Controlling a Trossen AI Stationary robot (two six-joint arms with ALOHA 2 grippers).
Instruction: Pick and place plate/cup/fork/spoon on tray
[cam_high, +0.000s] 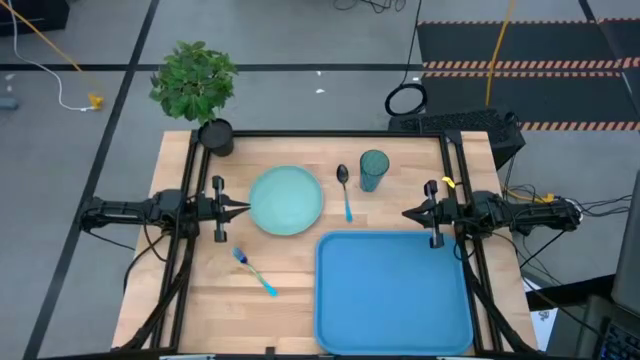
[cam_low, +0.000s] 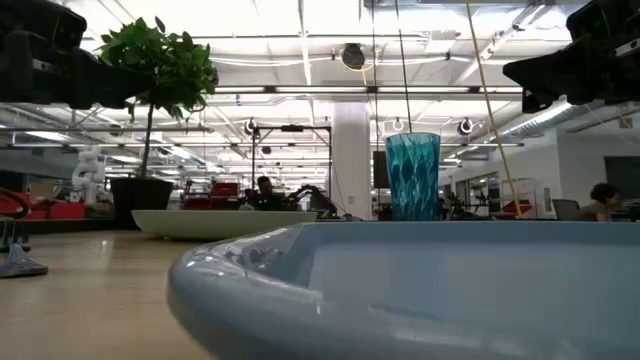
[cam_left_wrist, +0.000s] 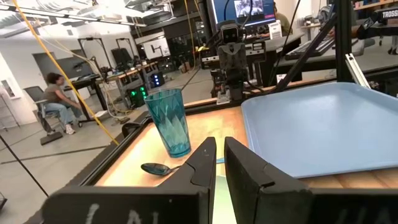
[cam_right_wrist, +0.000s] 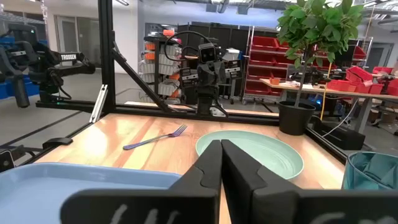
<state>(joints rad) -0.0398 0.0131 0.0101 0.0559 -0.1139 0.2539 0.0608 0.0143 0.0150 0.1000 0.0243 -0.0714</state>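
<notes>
The mint-green plate (cam_high: 287, 200) lies on the table, left of centre. The teal cup (cam_high: 374, 170) stands upright near the far edge. The spoon (cam_high: 344, 190) lies between plate and cup. The blue fork (cam_high: 255, 271) lies near the left front. The blue tray (cam_high: 392, 292) lies at the front right. My left gripper (cam_high: 246, 209) hovers left of the plate, its fingers nearly closed on nothing. My right gripper (cam_high: 406, 213) hovers above the tray's far edge, shut and empty.
A potted plant in a black pot (cam_high: 215, 135) stands at the table's far left corner. Black frame rails (cam_high: 320, 133) run along the far and side edges. Bare wood (cam_high: 230, 310) shows left of the tray.
</notes>
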